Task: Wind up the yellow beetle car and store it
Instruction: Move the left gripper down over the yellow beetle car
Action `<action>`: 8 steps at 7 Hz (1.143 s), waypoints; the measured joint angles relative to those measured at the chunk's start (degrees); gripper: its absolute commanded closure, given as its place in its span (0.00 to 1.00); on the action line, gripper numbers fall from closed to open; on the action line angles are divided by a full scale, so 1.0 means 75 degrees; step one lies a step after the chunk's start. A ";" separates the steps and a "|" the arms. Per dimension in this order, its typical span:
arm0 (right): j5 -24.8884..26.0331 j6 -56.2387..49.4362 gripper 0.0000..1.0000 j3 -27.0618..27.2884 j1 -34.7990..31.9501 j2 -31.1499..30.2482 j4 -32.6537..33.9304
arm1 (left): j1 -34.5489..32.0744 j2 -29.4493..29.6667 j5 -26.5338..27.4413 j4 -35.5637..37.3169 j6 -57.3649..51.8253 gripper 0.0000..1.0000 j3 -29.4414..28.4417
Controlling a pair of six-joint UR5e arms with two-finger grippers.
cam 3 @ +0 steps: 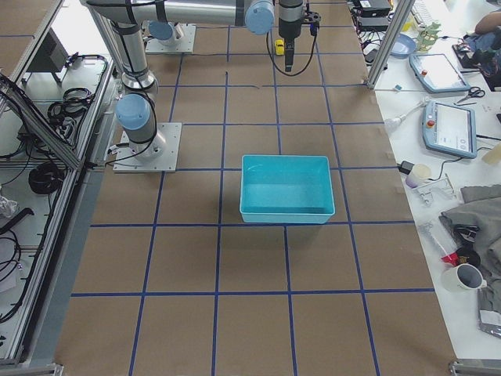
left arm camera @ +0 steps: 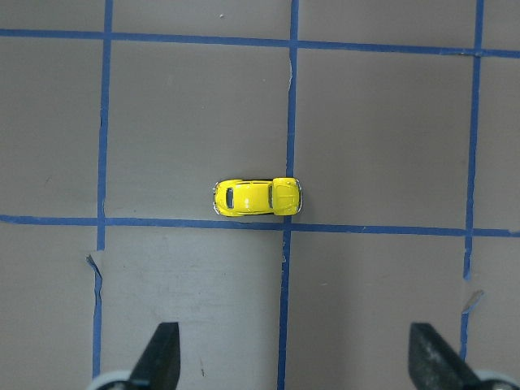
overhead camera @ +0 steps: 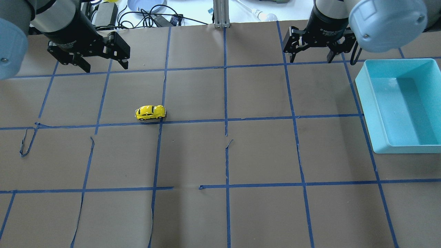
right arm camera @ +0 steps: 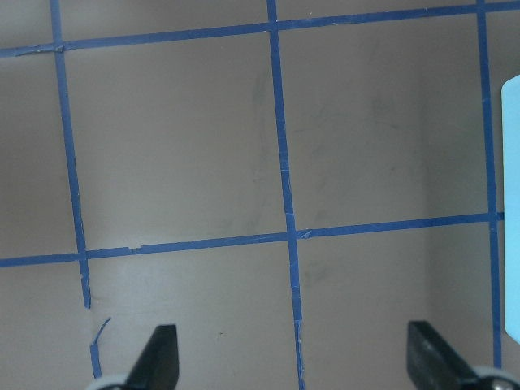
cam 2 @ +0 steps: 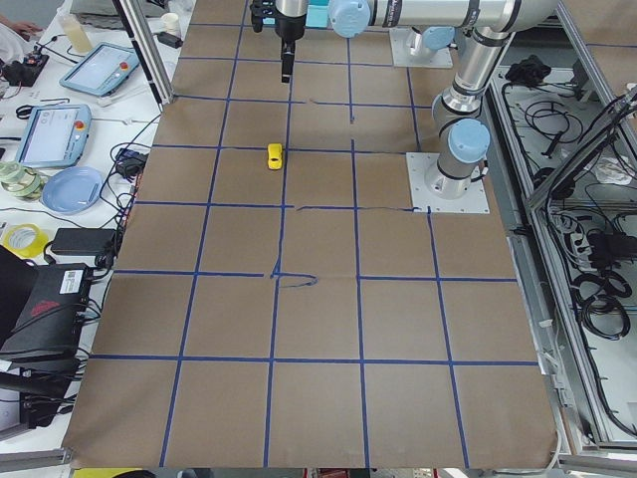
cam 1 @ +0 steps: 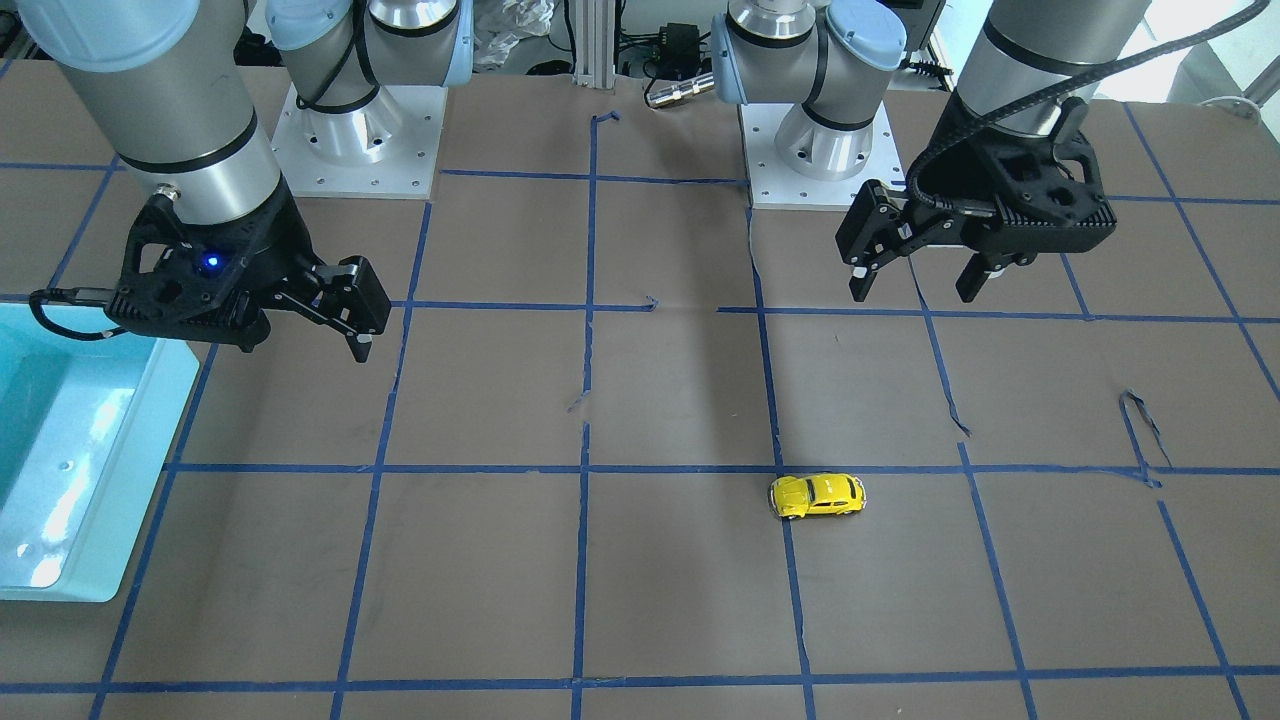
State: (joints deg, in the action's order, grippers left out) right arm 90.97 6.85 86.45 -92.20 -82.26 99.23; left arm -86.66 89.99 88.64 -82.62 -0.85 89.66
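Fixed cameras look down on the worktop [overhead camera: 262, 155] from behind, opposite and both ends. Wrist cameras look straight down, closer; the left one shares the yellow beetle car [left arm camera: 257, 197] with them.

Table [overhead camera: 262, 155]: yellow beetle car [overhead camera: 150, 112], bin [overhead camera: 406, 149]

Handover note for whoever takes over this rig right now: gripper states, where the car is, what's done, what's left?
Left gripper: jaws open, empty, above the table.
Right gripper: jaws open, empty, above the table.
Car: on its wheels on the table, left arm's side, nothing touching it.
Bin: right arm's side, car not in it.
Done: nothing visible.
Left: grasp, wind up, then store the car, probably in the bin.
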 measured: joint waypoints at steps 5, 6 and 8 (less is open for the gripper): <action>-0.0002 0.0000 0.00 -0.0008 0.0000 0.0000 0.0000 | 0.0019 0.0004 -0.0016 0.0021 -0.0004 0.00 -0.0012; -0.0005 0.0000 0.00 -0.0007 0.0000 0.0000 0.0000 | 0.0029 0.0064 -0.0031 0.0023 -0.0122 0.00 -0.0009; -0.0006 0.0000 0.00 -0.0007 0.0000 0.0000 0.0000 | 0.0066 0.0345 -0.0053 0.0021 -0.1084 0.00 0.0066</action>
State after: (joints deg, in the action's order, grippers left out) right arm 90.92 6.86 86.40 -92.20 -82.26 99.23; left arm -86.17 92.57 88.25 -82.46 -8.98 90.16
